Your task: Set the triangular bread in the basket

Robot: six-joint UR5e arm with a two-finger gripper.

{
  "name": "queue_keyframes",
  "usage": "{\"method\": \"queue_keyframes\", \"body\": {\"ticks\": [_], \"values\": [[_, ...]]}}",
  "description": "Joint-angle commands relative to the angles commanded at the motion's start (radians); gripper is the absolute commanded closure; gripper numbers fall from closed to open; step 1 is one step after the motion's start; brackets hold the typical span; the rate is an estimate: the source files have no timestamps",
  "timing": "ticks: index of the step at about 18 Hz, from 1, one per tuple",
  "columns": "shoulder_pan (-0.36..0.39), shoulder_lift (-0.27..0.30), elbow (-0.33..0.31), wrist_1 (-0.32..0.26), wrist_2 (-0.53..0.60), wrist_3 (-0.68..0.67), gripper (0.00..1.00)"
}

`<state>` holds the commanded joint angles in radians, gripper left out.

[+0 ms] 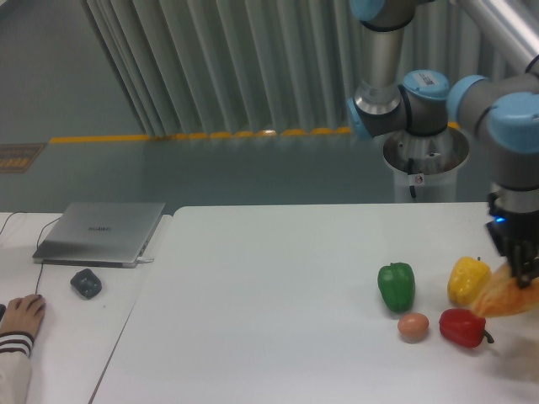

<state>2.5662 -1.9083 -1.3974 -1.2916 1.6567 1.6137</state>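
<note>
One fixed camera faces the table (278, 278) from its front (slightly raised, mid-distance).

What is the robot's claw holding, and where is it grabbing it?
The gripper holds the triangular bread, pinched at its upper right part near the picture's edge.

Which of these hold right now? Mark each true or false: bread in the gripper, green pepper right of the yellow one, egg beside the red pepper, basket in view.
1. The gripper holds the triangular bread above the table. True.
2. The green pepper sits right of the yellow pepper. False: it sits left of it in the image.
3. The egg lies just left of the red pepper. True.
4. A basket is in view. False: none shows in this frame.
</note>
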Motion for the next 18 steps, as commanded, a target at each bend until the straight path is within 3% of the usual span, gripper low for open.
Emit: {"method": "queue_keyframes", "body": {"ticks": [4, 7, 10, 12, 14, 15, 17, 18], "values": [[0.063, -0.006, -0.012, 0.029, -0.011, 0.003, 0.84], [0.089, -0.029, -0.014, 0.115, -0.009, -0.006, 0.84], [0.127, -0.052, -0.015, 0.155, -0.008, -0.012, 0.84], [0.141, -0.069, -0.014, 0.195, -0.011, -0.011, 0.75], [0.143, -0.089, -0.014, 0.228, -0.008, -0.012, 0.73], [0.147, -0.094, -0.014, 0.232, -0.008, -0.011, 0.68], [0.161, -0.098, -0.014, 0.238, -0.008, -0.006, 0.45], [0.163, -0.101, -0.012, 0.239, -0.008, -0.005, 0.24]]}}
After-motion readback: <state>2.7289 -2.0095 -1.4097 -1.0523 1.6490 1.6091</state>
